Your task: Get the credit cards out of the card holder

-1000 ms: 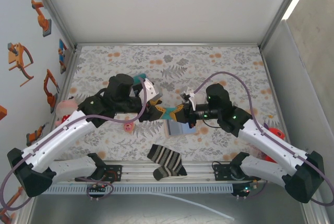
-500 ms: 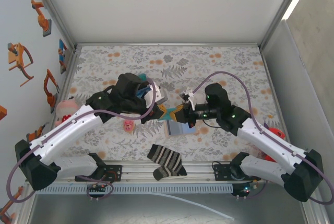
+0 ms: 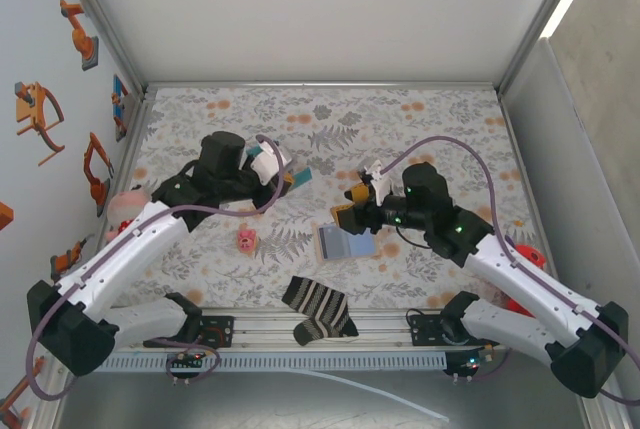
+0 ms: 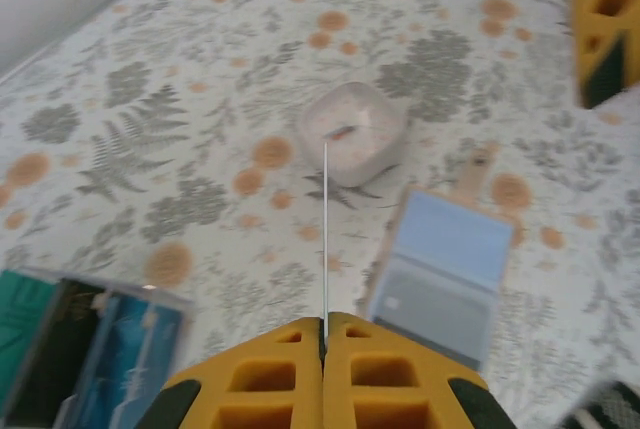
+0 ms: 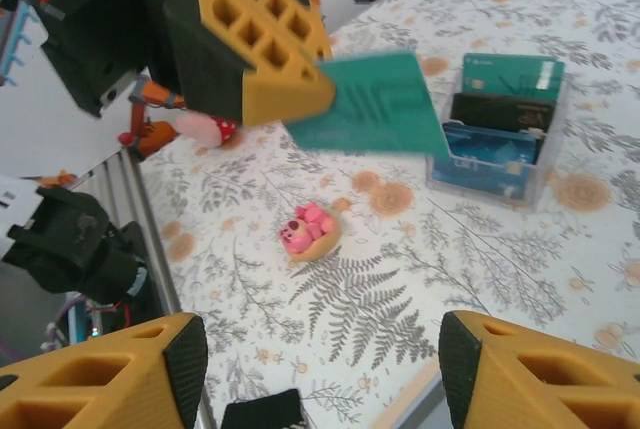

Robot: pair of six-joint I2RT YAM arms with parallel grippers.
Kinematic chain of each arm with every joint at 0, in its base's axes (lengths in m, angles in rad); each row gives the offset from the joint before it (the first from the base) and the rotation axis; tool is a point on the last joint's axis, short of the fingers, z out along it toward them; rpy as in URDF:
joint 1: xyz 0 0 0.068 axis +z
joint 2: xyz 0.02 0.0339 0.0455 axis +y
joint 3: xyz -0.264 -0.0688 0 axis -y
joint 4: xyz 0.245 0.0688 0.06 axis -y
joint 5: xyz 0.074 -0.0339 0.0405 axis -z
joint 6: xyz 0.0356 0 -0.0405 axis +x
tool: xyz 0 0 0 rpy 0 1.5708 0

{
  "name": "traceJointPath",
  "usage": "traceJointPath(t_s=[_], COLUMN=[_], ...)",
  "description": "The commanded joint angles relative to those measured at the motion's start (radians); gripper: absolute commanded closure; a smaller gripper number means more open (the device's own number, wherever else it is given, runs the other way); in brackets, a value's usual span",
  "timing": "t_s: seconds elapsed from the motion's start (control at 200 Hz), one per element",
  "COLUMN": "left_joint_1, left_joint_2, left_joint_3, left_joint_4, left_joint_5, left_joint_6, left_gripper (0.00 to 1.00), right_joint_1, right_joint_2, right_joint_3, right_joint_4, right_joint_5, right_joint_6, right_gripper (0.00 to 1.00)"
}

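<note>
Plainly, the left tool (image 5: pixel 290 87) is clenched on one teal credit card (image 5: pixel 375 109). It pinches the card by a short edge, so most of it sticks out free. From the left wrist the card shows edge-on, as a thin line between the shut fingers. It is held up off the worktop (image 3: pixel 430 119), probably so it can be carried to the clear box (image 5: pixel 500 134), where teal and blue cards stand.

The right tool (image 3: pixel 347 213) has its jaws spread and grips nothing. It hangs near the far edge of the card holder (image 3: pixel 345 243), which lies opened flat between the two arms with its blue-grey inside up. Lying that way, its pockets can be reached from above; I cannot tell whether more cards sit in them.

A pale cloth printed with grey ferns and orange flowers covers the worktop. A white rounded-square thing (image 4: pixel 355 131), a small pink toy (image 3: pixel 246 239) and a striped sock (image 3: pixel 318 311) at the near edge also lie on it. Around it are a plain white back wall, a metal frame, and a left wall with orange robot stickers.
</note>
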Motion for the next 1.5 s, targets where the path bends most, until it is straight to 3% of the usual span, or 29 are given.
traceJointPath(t_s=[0.0, 0.255, 0.466, 0.952, 1.497], left_joint_1=[0.078, 0.254, 0.326, 0.378, 0.412], left_joint_2=[0.038, 0.192, 0.335, 0.569, 0.675], left_joint_3=[-0.002, 0.042, 0.090, 0.197, 0.254], left_joint_4=[0.084, 0.163, 0.196, 0.212, 0.164], left_joint_5=[-0.027, 0.072, 0.085, 0.148, 0.162], left_joint_6=[0.082, 0.222, 0.324, 0.447, 0.510], left_gripper=[1.00, 1.00, 1.00, 0.99, 0.98], right_joint_1=[0.003, 0.003, 0.003, 0.003, 0.003], right_joint_2=[0.022, 0.108, 0.120, 0.073, 0.072], right_joint_3=[0.046, 0.078, 0.072, 0.060, 0.086], right_joint_4=[-0.032, -0.064, -0.052, -0.083, -0.123], right_joint_5=[0.084, 0.184, 0.253, 0.346, 0.401], right_joint_6=[0.035, 0.078, 0.107, 0.123, 0.099], right_gripper=[0.38, 0.42, 0.43, 0.42, 0.42])
